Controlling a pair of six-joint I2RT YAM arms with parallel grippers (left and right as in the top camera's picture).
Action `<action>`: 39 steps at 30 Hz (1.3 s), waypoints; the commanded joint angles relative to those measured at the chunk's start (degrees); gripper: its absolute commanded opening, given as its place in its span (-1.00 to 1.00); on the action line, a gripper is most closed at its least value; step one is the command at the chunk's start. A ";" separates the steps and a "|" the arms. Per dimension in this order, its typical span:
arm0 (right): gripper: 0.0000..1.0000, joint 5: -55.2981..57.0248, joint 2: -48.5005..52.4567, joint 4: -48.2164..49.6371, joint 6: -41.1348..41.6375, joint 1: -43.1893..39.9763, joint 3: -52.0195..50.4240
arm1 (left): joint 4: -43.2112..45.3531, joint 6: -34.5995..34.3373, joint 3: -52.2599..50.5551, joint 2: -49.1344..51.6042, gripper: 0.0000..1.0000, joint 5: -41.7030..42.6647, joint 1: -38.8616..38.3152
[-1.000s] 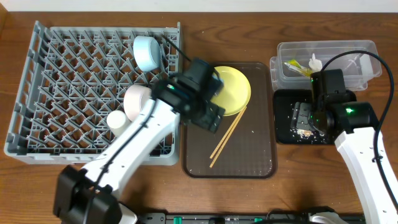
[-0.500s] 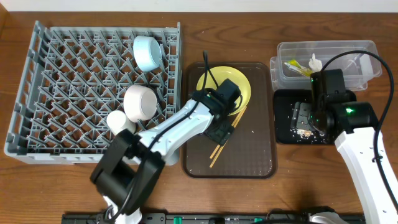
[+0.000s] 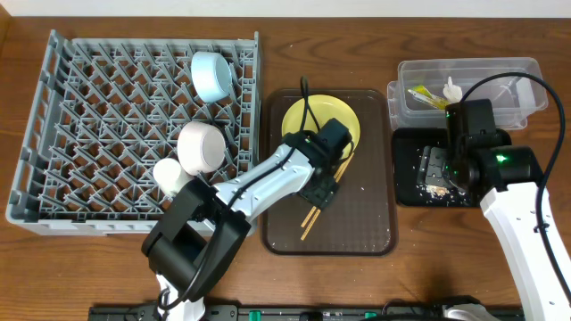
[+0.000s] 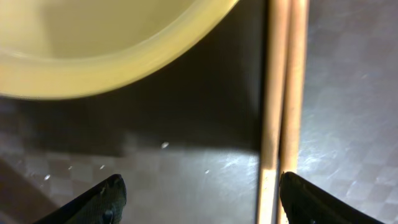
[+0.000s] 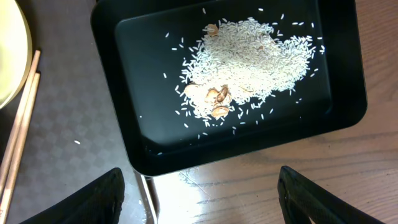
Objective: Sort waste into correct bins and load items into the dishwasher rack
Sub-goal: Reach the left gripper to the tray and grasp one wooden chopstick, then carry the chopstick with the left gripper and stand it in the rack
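From above, the left gripper [image 3: 323, 189] has come down to the chopsticks [image 3: 310, 218] on the brown tray [image 3: 361, 227], so they look to be next. Its wrist view alone shows the jaws spread and empty, with the right finger at the chopsticks [image 4: 283, 93]. On the right wrist view, the right gripper [image 5: 199, 193] hangs open over the black tray [image 5: 124, 74] holding rice [image 5: 249, 56].
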 commanded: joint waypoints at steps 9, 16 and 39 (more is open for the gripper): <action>0.54 0.79 -0.33 0.00 0.72 -0.68 1.09 | 0.57 -1.60 -1.70 0.85 0.61 -0.74 -0.55; 0.54 0.79 -0.33 0.00 0.72 -0.68 1.09 | 1.07 -1.64 -1.75 0.85 0.61 -0.72 -0.66; 0.54 0.79 -0.33 0.00 0.72 -0.68 1.09 | 4.15 -1.88 -5.46 1.60 -0.36 -0.04 -0.66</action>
